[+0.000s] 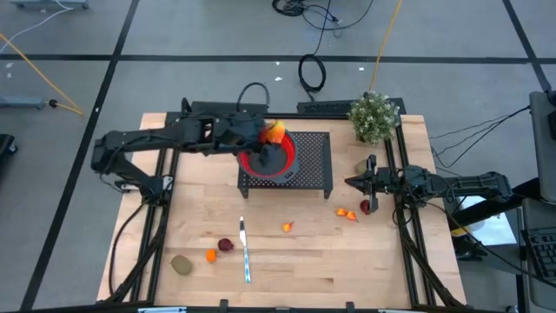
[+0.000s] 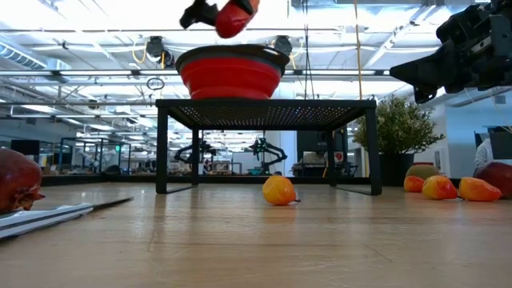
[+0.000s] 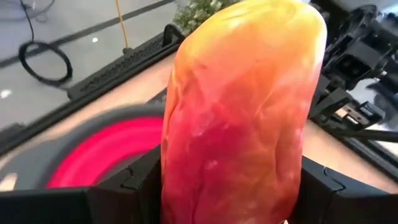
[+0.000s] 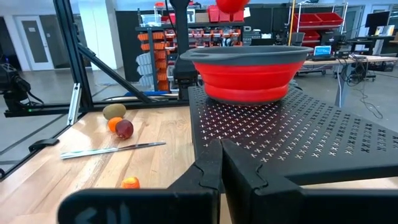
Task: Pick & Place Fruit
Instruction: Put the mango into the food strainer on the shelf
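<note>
fruit [image 1: 274, 132] sits clamped in left end effector [image 1: 268, 133] over red bowl [image 1: 266, 160] on black stand [image 1: 314, 165]; right end effector [image 1: 354, 183] together.

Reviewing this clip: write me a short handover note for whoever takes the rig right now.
Left gripper: closed on the red-orange oval fruit, held above the red bowl on the black rack, not yet released.
Right gripper: shut, empty, waiting at the table's right side.
Left: kiwi-like piece, small orange piece and dark red piece near the knife; more pieces mid-table and right.
</note>
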You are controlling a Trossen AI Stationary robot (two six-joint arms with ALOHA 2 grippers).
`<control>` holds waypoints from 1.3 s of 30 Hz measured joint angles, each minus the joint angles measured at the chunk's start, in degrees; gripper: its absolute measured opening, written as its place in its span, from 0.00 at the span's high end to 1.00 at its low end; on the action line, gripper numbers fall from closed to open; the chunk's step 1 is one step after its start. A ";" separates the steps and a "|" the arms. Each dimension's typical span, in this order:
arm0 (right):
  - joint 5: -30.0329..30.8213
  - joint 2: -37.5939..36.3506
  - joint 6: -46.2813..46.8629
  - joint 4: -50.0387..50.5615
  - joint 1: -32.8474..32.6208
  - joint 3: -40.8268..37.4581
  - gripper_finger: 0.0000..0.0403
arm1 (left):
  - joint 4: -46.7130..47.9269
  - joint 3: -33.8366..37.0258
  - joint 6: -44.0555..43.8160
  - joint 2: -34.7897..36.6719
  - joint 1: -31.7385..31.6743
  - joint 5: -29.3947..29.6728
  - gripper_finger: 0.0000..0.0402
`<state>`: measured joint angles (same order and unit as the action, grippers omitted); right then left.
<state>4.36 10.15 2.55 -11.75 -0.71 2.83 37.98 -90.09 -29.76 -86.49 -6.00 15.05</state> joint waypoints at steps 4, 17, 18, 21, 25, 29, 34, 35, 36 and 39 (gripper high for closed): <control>0.00 0.00 0.25 0.02 -0.02 0.02 1.00 | 6.94 -7.49 3.42 -6.02 0.00 1.15 0.40; 0.00 -0.02 0.25 0.02 0.00 0.01 1.00 | 22.27 -16.73 -0.05 -14.89 -0.72 4.35 0.40; 0.00 -0.02 0.25 0.03 0.00 0.00 1.00 | 22.89 -16.73 -0.65 -15.27 -0.72 4.04 0.40; 0.00 -0.02 0.25 0.04 0.00 0.00 1.00 | 24.25 -16.73 -2.48 -16.31 -0.74 2.73 0.40; 0.00 -0.02 0.25 0.04 -0.01 0.01 1.00 | 25.54 -16.69 -4.12 -16.42 -0.79 2.39 0.40; 0.00 -0.01 0.25 0.04 -0.02 0.01 1.00 | 25.52 -16.69 -5.54 -16.42 -0.79 1.49 0.40; 0.00 0.00 0.25 0.04 -0.02 0.02 1.00 | 25.19 -16.01 -7.12 -16.40 -0.79 1.46 0.40; 0.00 0.00 0.25 0.04 -0.02 0.00 1.00 | 25.34 -15.67 -7.52 -16.40 -0.79 1.40 0.40; 0.00 0.00 0.25 0.04 -0.02 0.00 1.00 | 25.39 -15.40 -7.98 -16.40 -0.85 1.35 0.40; -0.01 0.00 0.25 0.04 -0.02 0.01 1.00 | 25.36 -15.12 -8.31 -16.40 -0.85 1.29 0.40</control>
<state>4.35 10.15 2.81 -11.70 -0.73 2.84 63.34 -105.21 -38.06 -102.89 -6.85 16.34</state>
